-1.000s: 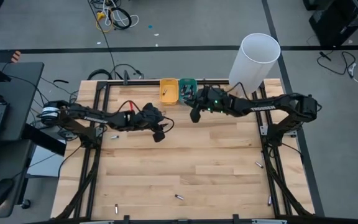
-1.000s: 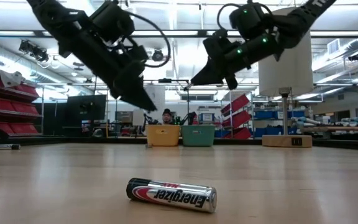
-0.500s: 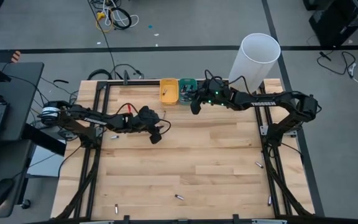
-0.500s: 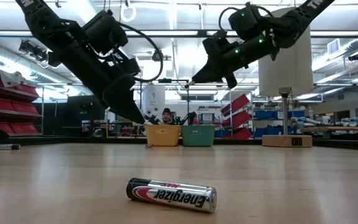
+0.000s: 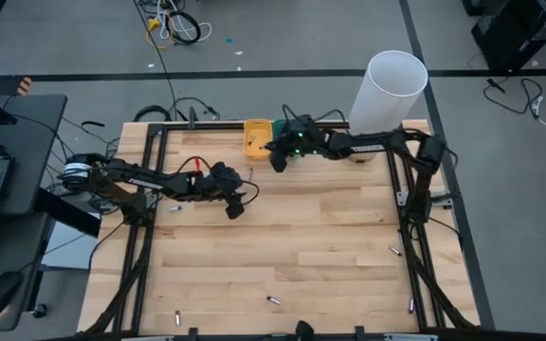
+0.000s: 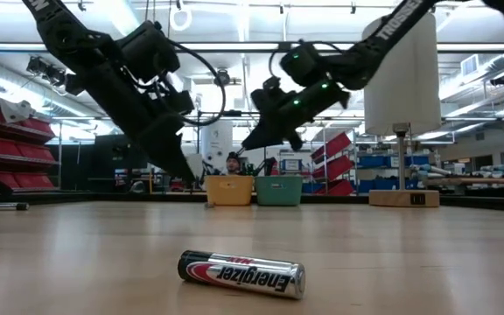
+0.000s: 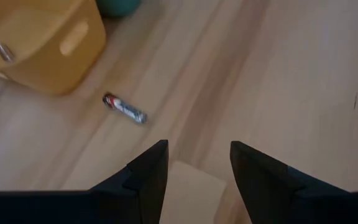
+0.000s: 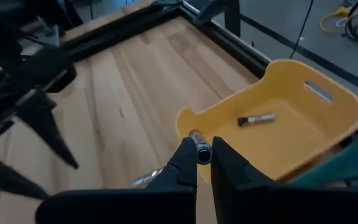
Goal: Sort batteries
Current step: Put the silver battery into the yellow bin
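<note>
1. High view: the left gripper (image 5: 236, 206) hangs over the table's left half on a nearly level arm. The right gripper (image 5: 275, 159) reaches across beside the yellow tray (image 5: 257, 138). The arm hides the teal tray. Loose batteries lie scattered, one near the front edge (image 5: 273, 300) and one by the right rail (image 5: 395, 251). A white cylinder (image 5: 389, 90) stands at the back right.

2. Low view: both arms slant down from above. A battery (image 6: 241, 273) lies close to the camera. The yellow tray (image 6: 229, 190) and teal tray (image 6: 279, 190) sit side by side far back; a person shows partly behind them.

3. Left wrist view: the fingers (image 7: 143, 175) stand wide apart, holding nothing, above bare wood. A battery (image 7: 124, 109) lies just beside the yellow tray (image 7: 48, 56), whose edges are cut off.

4. Right wrist view: the fingers (image 8: 185, 160) pinch a small battery (image 8: 199, 147) end-on, just at the yellow tray's rim (image 8: 185, 118). One battery (image 8: 256, 119) lies inside the tray. Another (image 8: 148, 178) lies on the table, partly hidden by the fingers.
</note>
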